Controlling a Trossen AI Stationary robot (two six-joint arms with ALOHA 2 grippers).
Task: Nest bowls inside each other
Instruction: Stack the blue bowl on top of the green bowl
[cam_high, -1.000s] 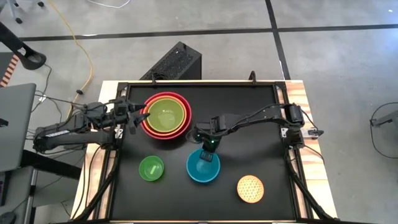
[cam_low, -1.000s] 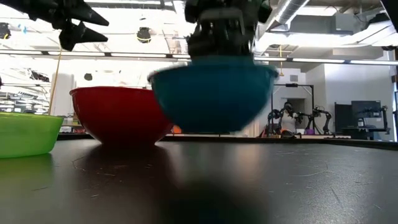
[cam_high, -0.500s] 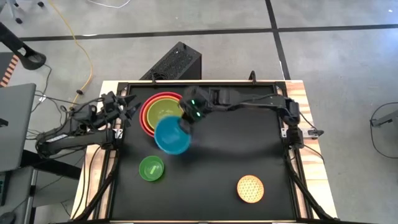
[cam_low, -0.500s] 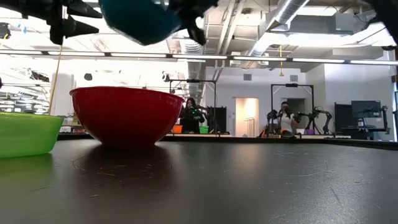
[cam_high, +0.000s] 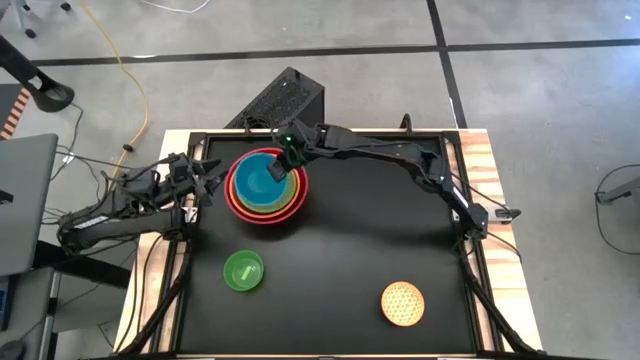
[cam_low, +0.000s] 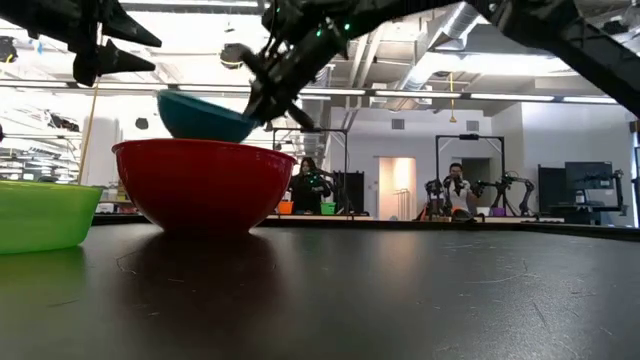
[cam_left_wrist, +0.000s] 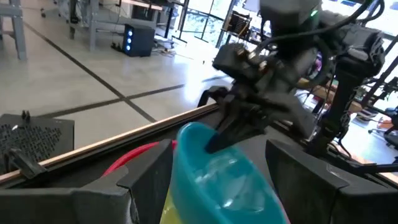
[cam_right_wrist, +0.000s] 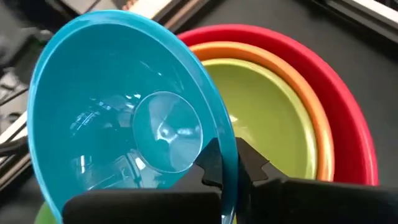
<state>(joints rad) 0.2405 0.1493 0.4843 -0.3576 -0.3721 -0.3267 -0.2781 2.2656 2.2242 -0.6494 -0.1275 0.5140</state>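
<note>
A red bowl (cam_high: 238, 203) stands at the table's far left with an orange bowl (cam_right_wrist: 292, 79) and a yellow-green bowl (cam_right_wrist: 264, 118) nested in it. My right gripper (cam_high: 289, 157) is shut on the blue bowl (cam_high: 257, 178), which hangs tilted over that stack. In the low view the blue bowl's (cam_low: 205, 117) underside is hidden behind the red bowl's rim (cam_low: 200, 148). My left gripper (cam_high: 212, 176) stands open just left of the stack, touching nothing. A small green bowl (cam_high: 243, 270) and a dotted yellow-orange bowl (cam_high: 402, 303) sit on their bases near the table's front edge. My right gripper pinches the blue bowl's rim (cam_right_wrist: 229, 155) on its far right side, one finger (cam_right_wrist: 210, 165) inside the bowl and one (cam_right_wrist: 256, 169) outside. The fingers slant down from the table's far right. The bowl is tilted, and I cannot tell whether it touches the bowls below.
A raised black frame (cam_high: 320, 134) runs round the dark table. The table's middle and right half hold only the dotted bowl. A black box (cam_high: 285, 100) stands on the floor behind the table. People stand far off in the room in the low view.
My right gripper has carried the blue bowl up from the table's near middle and toward the far left, over the nested stack, tipping it on the way. My left gripper has drawn back a little from the red bowl toward the left edge.
</note>
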